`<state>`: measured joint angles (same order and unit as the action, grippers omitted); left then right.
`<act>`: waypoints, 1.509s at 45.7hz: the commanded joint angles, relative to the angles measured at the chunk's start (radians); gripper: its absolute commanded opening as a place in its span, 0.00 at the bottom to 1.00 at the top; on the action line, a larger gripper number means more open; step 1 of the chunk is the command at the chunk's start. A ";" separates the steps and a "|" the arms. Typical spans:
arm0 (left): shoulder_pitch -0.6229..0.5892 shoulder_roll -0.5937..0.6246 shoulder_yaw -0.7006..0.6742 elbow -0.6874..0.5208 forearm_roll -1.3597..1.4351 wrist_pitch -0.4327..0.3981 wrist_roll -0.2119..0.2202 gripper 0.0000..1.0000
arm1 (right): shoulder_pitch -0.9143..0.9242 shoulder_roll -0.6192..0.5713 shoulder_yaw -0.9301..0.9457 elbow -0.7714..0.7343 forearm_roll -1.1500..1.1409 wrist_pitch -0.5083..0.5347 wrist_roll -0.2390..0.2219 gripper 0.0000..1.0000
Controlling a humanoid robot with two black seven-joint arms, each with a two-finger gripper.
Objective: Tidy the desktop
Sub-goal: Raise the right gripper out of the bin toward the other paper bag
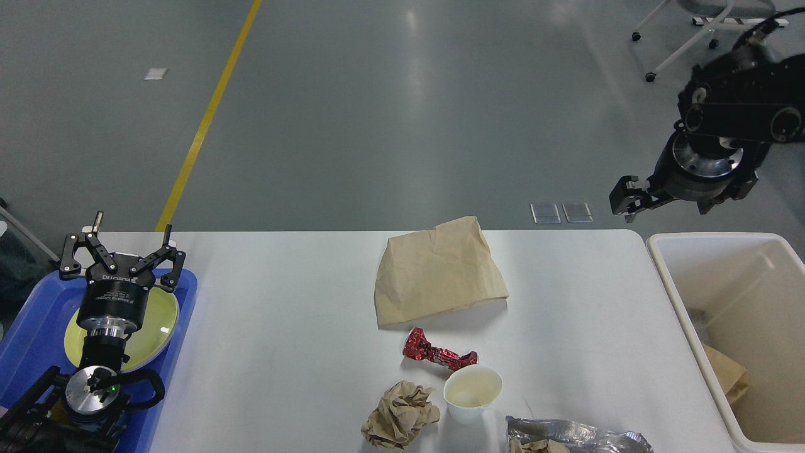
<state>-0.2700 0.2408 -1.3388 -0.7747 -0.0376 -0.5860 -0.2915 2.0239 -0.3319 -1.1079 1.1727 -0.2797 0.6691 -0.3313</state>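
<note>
No risk of toppling paper cup (472, 393), neither hand reaching for red wrapper (438, 355); left gripper (121, 247) spread, right gripper (635, 198) unclear.

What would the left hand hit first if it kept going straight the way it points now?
Probably nothing: the left hand, open over the blue tray, points past the desktop's far edge toward bare floor. Depth is unclear.

Left tool (121, 242) low with fingers spread wide — right tool (631, 198) raised high, fingers indistinct
</note>
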 commanded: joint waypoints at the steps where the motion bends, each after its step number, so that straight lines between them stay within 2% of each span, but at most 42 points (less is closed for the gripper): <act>1: 0.000 0.000 0.001 0.000 0.001 0.000 0.000 0.96 | 0.166 0.057 -0.003 0.080 0.118 0.112 0.000 1.00; 5: 0.000 0.000 0.000 0.000 -0.001 0.000 0.000 0.96 | 0.278 0.112 -0.004 0.140 0.246 0.153 0.001 1.00; 11: 0.000 0.000 0.001 0.000 0.001 0.000 0.000 0.96 | 0.446 0.178 -0.006 0.266 0.341 0.152 0.003 1.00; 16: 0.000 0.000 0.000 0.000 -0.001 0.000 0.000 0.96 | 0.561 0.185 0.016 0.370 0.373 0.139 0.006 1.00; 20: 0.000 0.000 0.000 0.000 -0.001 0.000 0.000 0.96 | 0.584 0.175 0.030 0.384 0.421 0.136 0.006 1.00; 27: 0.000 0.000 0.000 0.000 -0.001 0.000 0.000 0.96 | 0.553 0.177 0.030 0.380 0.430 0.124 0.008 1.00; 44: 0.000 0.000 0.000 0.000 0.001 0.000 0.000 0.96 | 0.435 0.185 0.030 0.374 0.429 -0.022 0.006 1.00; 54: 0.000 0.000 0.000 0.000 -0.001 0.000 0.000 0.96 | 0.349 0.186 0.030 0.351 0.427 -0.160 0.006 1.00; 61: 0.000 0.000 0.000 0.000 -0.001 0.000 0.000 0.96 | 0.199 0.189 0.039 0.272 0.448 -0.259 0.006 1.00; 69: 0.000 0.000 0.000 0.000 0.001 0.000 0.000 0.96 | -0.033 0.221 0.053 0.081 0.574 -0.344 0.006 1.00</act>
<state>-0.2700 0.2408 -1.3392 -0.7747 -0.0370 -0.5860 -0.2914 2.1326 -0.1314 -1.0594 1.3787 0.2146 0.3768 -0.3252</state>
